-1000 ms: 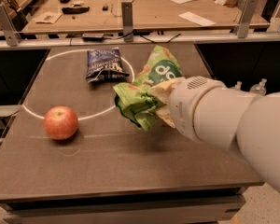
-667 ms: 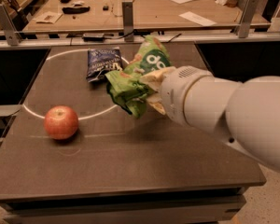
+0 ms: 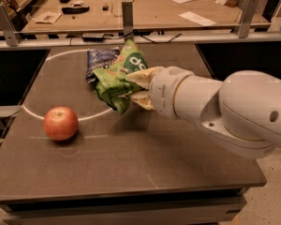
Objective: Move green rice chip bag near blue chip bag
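Note:
The green rice chip bag is crumpled and held above the dark table, its left edge overlapping the blue chip bag in the view. The blue chip bag lies flat at the table's back, partly hidden behind the green bag. My gripper reaches in from the right and is shut on the green bag's right side, one cream finger above and one below the bag.
A red apple sits at the table's left, on a white circle line. My large white arm covers the right of the table. A wooden bench with papers stands behind a rail.
My gripper has carried the green bag to the left and back, closer to the blue bag. The apple and blue bag have not moved.

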### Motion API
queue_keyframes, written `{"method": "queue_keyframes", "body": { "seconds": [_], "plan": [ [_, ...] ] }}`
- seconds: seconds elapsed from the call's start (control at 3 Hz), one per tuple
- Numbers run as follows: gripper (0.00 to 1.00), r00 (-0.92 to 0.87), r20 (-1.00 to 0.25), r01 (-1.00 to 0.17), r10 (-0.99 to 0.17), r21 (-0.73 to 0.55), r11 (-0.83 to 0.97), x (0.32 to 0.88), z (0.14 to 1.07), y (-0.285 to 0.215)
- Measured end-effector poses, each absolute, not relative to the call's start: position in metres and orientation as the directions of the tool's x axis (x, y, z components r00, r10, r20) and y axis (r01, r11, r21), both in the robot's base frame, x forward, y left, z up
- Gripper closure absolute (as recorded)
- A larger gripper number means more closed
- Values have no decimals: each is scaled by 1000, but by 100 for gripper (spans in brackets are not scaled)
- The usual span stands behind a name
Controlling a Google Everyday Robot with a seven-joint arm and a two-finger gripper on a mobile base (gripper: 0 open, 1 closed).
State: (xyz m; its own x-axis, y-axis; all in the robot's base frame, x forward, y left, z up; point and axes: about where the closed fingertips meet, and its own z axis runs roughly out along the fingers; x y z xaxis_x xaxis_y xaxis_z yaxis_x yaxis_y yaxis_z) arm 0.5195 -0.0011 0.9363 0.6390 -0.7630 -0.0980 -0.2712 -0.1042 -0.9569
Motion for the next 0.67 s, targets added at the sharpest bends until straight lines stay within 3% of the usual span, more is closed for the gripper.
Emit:
{"method": "queue_keyframes", "body": {
  "seconds": [0.67],
  "plan": [
    [100,686,-92,-262,-722,-957,-127,496,882,10]
  ]
}}
